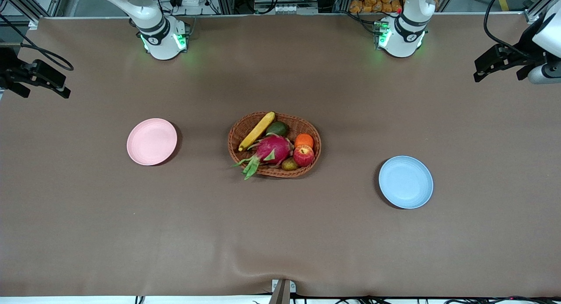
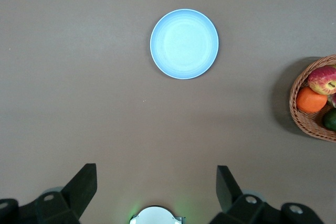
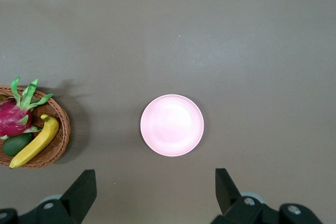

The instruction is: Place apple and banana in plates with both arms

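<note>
Pink plate point(image 1: 151, 141) seen bare twd right arm's end of bench point(image 1: 87, 216). Right pincer point(image 3: 155, 195) held high over bench near it, released, nothing gripped. Banana point(image 1: 257, 131) and apple point(image 1: 303, 155) lie in wicker basket point(image 1: 236, 133) mid-bench, well apart from both pincers. Blue plate point(image 1: 406, 182) bare twd left arm's end; left pincer point(image 2: 156, 190) held above bench nearby, released too.
</note>
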